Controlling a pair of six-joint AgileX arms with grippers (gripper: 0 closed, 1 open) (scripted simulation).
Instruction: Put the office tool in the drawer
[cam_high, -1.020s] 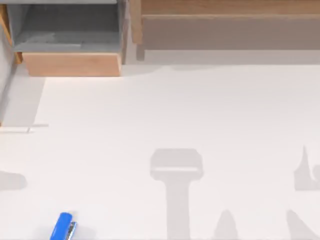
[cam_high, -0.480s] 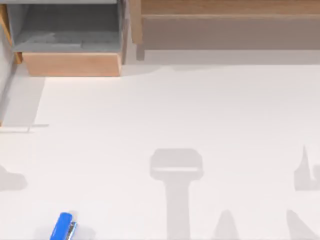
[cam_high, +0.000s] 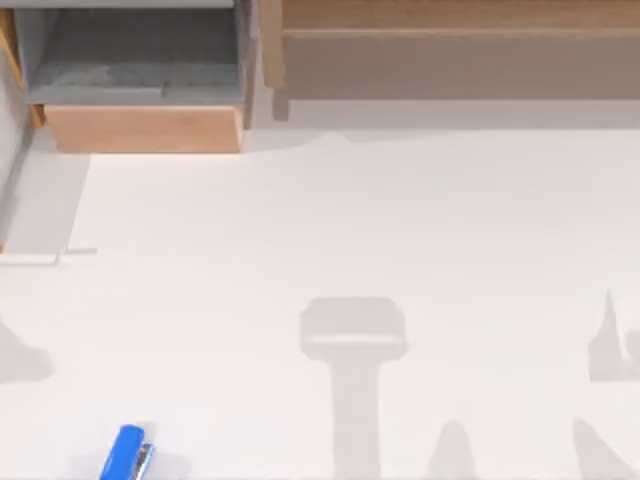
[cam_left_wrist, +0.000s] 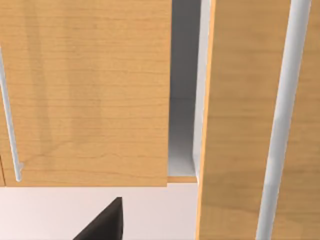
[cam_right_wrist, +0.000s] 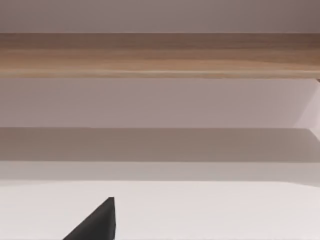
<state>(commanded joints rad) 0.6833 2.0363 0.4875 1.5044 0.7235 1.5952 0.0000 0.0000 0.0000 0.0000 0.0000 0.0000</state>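
Observation:
The office tool, a small bright blue stapler (cam_high: 125, 455) with a silver underside, lies on the white table near the front edge at the left. The drawer (cam_high: 145, 128) stands open at the back left, showing its grey inside behind a light tan front panel. A dark part of my left gripper (cam_left_wrist: 102, 225) shows in the left wrist view, facing upright wooden panels (cam_left_wrist: 85, 90) with a grey gap between them. In the right wrist view a dark part of my right gripper (cam_right_wrist: 95, 222) hangs over the white table, facing a long wooden board (cam_right_wrist: 160, 55).
A long wide wooden shelf unit (cam_high: 450, 50) runs along the back, from the middle to the right. Grey shadows of the arms fall on the table (cam_high: 350, 200) at the front middle, the front right and the left edge.
The shadow at the table's left edge has changed shape slightly. The stapler and the drawer have not moved.

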